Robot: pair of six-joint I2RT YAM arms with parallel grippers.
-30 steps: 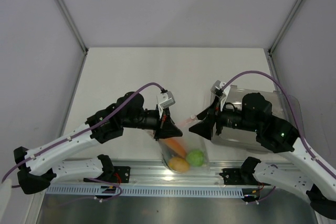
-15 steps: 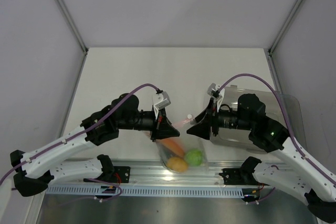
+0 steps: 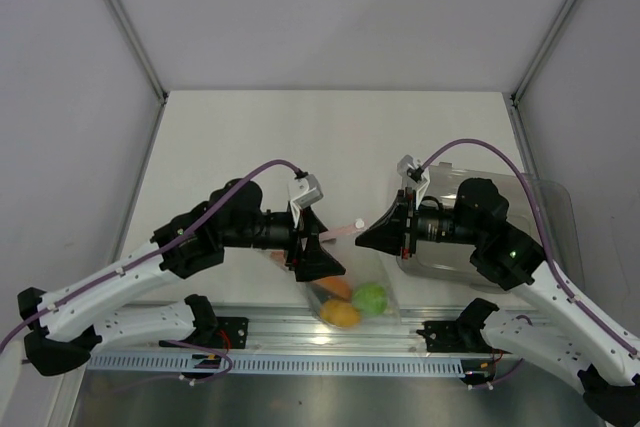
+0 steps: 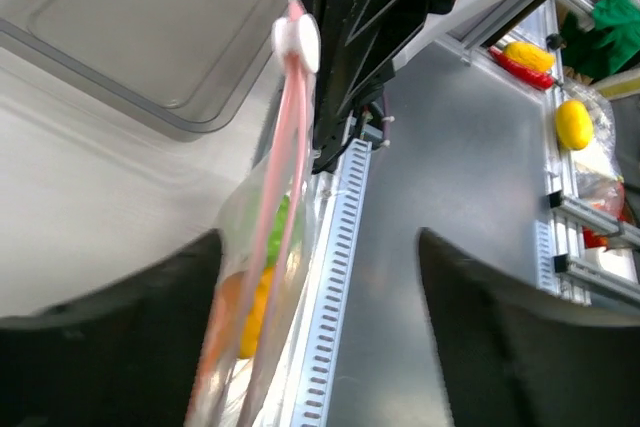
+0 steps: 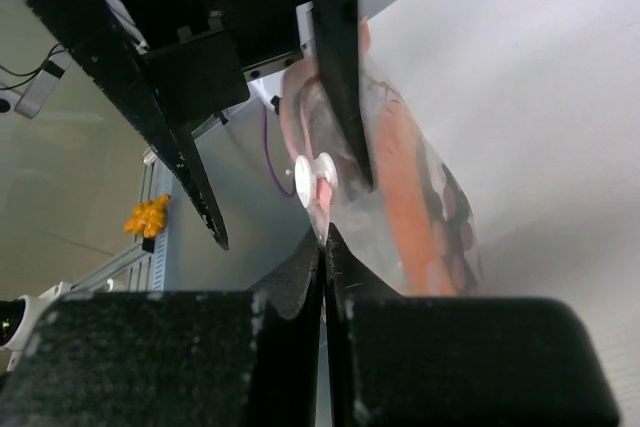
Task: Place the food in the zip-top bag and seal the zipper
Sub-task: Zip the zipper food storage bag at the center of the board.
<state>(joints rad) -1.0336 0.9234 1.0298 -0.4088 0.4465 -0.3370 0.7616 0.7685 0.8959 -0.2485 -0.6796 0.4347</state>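
Right now the table (image 3: pixel 330 137) is not under the load. The bag (image 3: pixel 352 299) hangs at its near edge, over the metal rail (image 3: pixel 280 332), so anything that drops could land off the surface and out of easy reach. The clear tray (image 3: pixel 545 212) sits just beside your right arm (image 3: pixel 500 237), and a wide swing could knock it.

The bag's weight looks to be carried at one end only. Your right gripper (image 5: pixel 325 232) is pinched together on the zipper (image 4: pixel 285 147) just beside the white slider (image 5: pixel 312 179). Your left gripper (image 4: pixel 320 237) stands apart, one finger on either side of the pink strip and touching neither face. A thin pinch on slick plastic may slip, and the food inside pulls down on it: the green fruit (image 3: pixel 371 297), the yellow fruit (image 3: pixel 340 314) and the orange-edged slice (image 3: pixel 333 285).

I cannot tell whether the zipper is shut along its length. If it is not, a tilt could spill the fruit. Close the left jaws off-centre and you may catch only one lip, or foul the slider.
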